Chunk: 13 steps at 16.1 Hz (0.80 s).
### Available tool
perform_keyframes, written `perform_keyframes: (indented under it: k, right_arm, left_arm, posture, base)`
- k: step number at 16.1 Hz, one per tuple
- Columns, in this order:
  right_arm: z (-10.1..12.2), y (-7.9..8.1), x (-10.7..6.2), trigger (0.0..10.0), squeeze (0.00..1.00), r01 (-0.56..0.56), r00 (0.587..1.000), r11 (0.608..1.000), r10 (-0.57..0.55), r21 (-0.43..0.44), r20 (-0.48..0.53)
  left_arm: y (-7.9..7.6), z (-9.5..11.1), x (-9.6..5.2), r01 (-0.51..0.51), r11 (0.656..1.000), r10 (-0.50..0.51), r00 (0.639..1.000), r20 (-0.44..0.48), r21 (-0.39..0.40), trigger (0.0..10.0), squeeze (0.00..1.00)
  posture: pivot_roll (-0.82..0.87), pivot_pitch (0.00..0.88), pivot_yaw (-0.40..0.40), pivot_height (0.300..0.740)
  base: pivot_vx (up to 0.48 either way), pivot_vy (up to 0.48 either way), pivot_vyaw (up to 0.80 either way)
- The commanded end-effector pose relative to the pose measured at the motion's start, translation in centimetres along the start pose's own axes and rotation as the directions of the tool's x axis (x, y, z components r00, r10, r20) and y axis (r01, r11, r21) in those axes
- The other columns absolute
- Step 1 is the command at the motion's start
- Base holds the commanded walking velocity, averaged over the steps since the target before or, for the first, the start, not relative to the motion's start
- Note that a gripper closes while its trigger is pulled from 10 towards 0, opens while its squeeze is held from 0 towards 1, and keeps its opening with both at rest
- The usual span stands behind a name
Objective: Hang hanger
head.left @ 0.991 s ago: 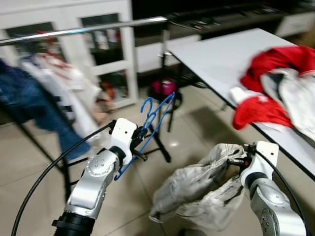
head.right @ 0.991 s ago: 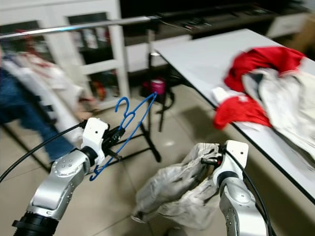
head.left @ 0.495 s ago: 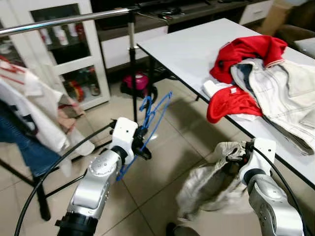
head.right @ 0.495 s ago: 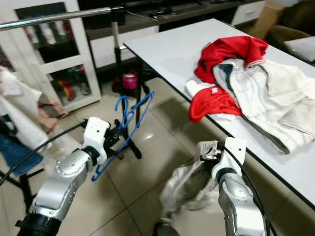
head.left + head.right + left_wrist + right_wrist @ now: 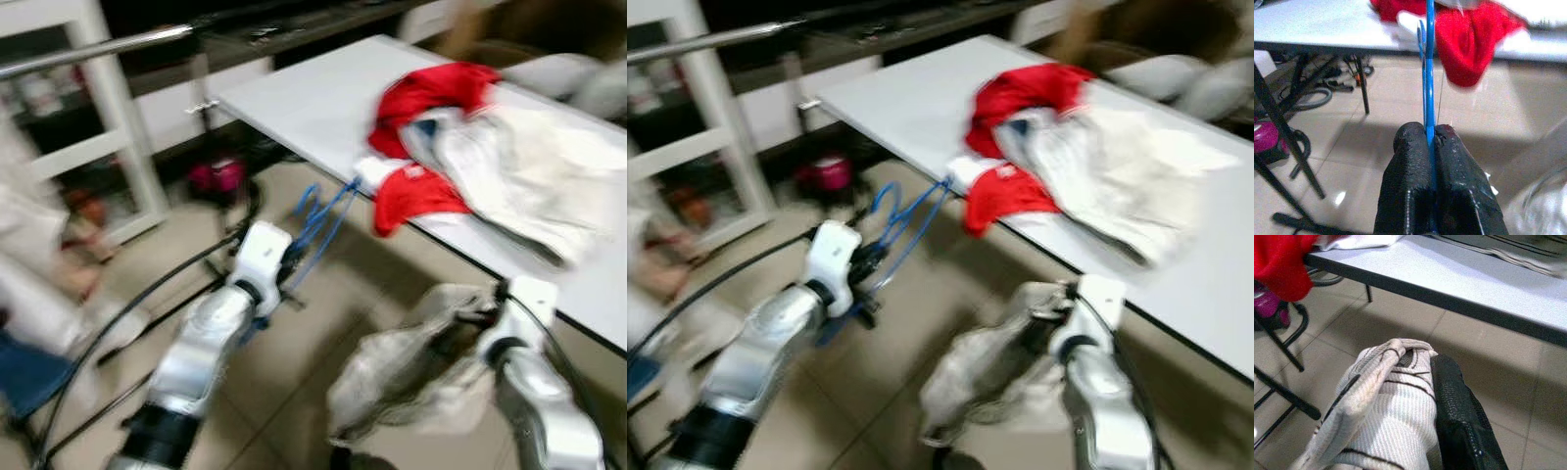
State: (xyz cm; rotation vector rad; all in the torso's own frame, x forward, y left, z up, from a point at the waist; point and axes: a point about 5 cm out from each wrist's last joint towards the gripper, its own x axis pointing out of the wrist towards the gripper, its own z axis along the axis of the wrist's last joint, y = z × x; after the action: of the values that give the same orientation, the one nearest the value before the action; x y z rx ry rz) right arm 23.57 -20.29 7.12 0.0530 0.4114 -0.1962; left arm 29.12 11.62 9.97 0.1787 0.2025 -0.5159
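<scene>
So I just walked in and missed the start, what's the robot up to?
It stands by the white table, both arms loaded. The left end effector is clamped on a blue hanger; the right end effector grips a pale striped garment that droops toward the floor. Red and white clothes lie on the table.

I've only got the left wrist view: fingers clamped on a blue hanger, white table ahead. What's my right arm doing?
Observer: The right gripper holds a beige garment that hangs down toward the floor.
Operator: Where's the rail?
Observer: A metal rail runs across the upper left of the head view, beyond the left gripper and its blue hanger.
Operator: What else is on that table?
Observer: A cream garment lies across the red clothing on the white table.
</scene>
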Motion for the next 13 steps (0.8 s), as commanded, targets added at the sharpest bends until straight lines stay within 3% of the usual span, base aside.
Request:
perform_keyframes:
  k: [1, 7, 13]
  right_arm:
    - [0.87, -0.77, -0.06, 10.0, 0.0, 0.034, 0.999, 0.999, -0.033, -0.006, 0.04]
    - [0.53, -0.77, -0.27, 10.0, 0.0, 0.033, 0.999, 0.999, -0.032, -0.028, 0.031]
    - [0.85, -0.73, -0.4, 10.0, 0.0, 0.024, 0.998, 0.999, -0.021, -0.047, 0.051]
  left_arm:
    - [-0.39, 0.54, 0.32, 0.006, 1.0, -0.006, 1.0, 0.025, 0.0, 10.0, 0.0]
    - [-0.55, 0.43, 0.33, 0.03, 1.0, -0.03, 0.999, 0.017, 0.001, 10.0, 0.0]
    - [-0.76, 0.36, 0.21, 0.034, 0.999, -0.034, 0.999, 0.02, 0.004, 10.0, 0.0]
  posture:
    - [0.01, 0.0, -0.007, 0.74]
    - [0.01, 0.004, -0.005, 0.74]
    - [0.0, 0.014, -0.002, 0.74]
  base:
    - [0.0, 0.0, -0.8]
    - [0.0, 0.0, -0.8]
    - [0.0, -0.261, -0.8]
